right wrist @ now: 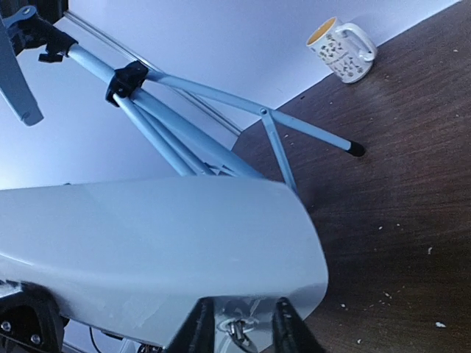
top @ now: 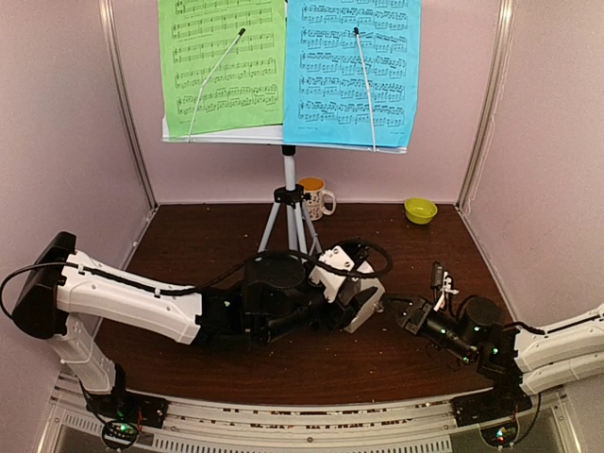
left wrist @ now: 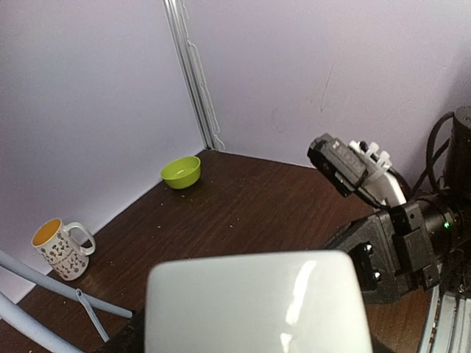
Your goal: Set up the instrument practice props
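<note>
The white metronome (top: 357, 281) sits tilted at the centre of the top view, just in front of the tripod (top: 291, 222), with the left gripper (top: 332, 304) jaws clamped across its body. The right gripper (right wrist: 241, 323) jaws stand slightly parted around a small metal fitting (right wrist: 235, 333) on it. It is probably light, with a hard, glossy, slippery shell, so grip the broad flat flanks, not the fitting

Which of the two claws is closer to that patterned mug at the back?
Left. The left gripper, at the white metronome, sits in front of the mug; the right gripper is farther away, off to the mug's right.
</note>
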### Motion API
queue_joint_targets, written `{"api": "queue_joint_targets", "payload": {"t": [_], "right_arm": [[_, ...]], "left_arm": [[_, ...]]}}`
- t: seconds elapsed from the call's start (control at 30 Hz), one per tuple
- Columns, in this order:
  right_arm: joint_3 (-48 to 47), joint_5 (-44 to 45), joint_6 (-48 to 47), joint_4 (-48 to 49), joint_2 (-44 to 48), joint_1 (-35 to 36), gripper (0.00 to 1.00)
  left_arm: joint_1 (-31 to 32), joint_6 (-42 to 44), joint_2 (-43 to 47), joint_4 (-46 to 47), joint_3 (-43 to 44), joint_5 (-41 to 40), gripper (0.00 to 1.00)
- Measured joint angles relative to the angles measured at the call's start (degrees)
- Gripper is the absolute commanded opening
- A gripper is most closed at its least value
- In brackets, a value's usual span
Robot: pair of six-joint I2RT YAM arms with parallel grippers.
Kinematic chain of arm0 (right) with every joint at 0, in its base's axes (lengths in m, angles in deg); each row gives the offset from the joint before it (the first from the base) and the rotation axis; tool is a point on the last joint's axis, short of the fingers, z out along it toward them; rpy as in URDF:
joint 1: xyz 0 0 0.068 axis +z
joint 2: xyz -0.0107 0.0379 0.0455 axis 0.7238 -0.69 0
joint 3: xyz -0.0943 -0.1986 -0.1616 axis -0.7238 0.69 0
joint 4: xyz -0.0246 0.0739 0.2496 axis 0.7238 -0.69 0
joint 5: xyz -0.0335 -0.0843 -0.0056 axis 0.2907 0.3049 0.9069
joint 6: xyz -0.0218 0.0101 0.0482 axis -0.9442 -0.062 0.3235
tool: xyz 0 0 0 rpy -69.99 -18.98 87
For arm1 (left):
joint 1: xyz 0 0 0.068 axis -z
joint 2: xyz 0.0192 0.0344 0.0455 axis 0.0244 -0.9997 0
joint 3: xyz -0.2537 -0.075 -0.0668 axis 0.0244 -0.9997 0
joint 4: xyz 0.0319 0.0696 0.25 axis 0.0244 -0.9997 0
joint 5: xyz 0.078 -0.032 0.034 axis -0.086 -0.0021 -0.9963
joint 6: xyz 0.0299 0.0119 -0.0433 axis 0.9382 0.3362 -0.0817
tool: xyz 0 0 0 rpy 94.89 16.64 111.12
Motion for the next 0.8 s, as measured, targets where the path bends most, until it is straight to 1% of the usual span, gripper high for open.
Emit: {"api": "queue_joint_targets", "payload": {"t": [0.1, 0.33, 0.37, 0.5, 0.67, 0.77, 0.8], "right_arm": [[-0.9, 1.7, -2.2, -6.9, 5.2, -0.5, 0.57], [-1.3, 3.7, -6.7, -24.0, 17.2, -0.5, 0.89], [-1.3, 4.1, -7.5, -26.0, 18.6, -0.5, 0.92], [-1.7, 6.3, -9.6, -33.8, 23.6, -0.5, 1.0], [-4.3, 8.6, -12.5, -40.9, 24.9, -0.5, 1.0], [-6.0, 9.4, -13.8, -43.2, 24.2, -0.6, 1.0], [-6.6, 9.6, -14.0, -43.7, 24.0, -0.7, 1.0]], "left_arm": [[-0.8, -1.8, -0.8, -3.1, 1.4, 1.3, 0.12], [-4.5, -6.2, -4.8, -10.8, 4.6, 8.5, 0.13], [-4.9, -6.7, -5.5, -11.3, 4.9, 9.6, 0.14], [-5.8, -8.0, -8.5, -14.4, 6.6, 13.7, 0.16], [-5.8, -8.8, -11.4, -16.9, 8.7, 18.8, 0.18], [-5.8, -9.3, -12.2, -17.3, 9.3, 21.2, 0.23], [-5.8, -9.5, -12.3, -17.4, 9.4, 21.8, 0.27]]}}
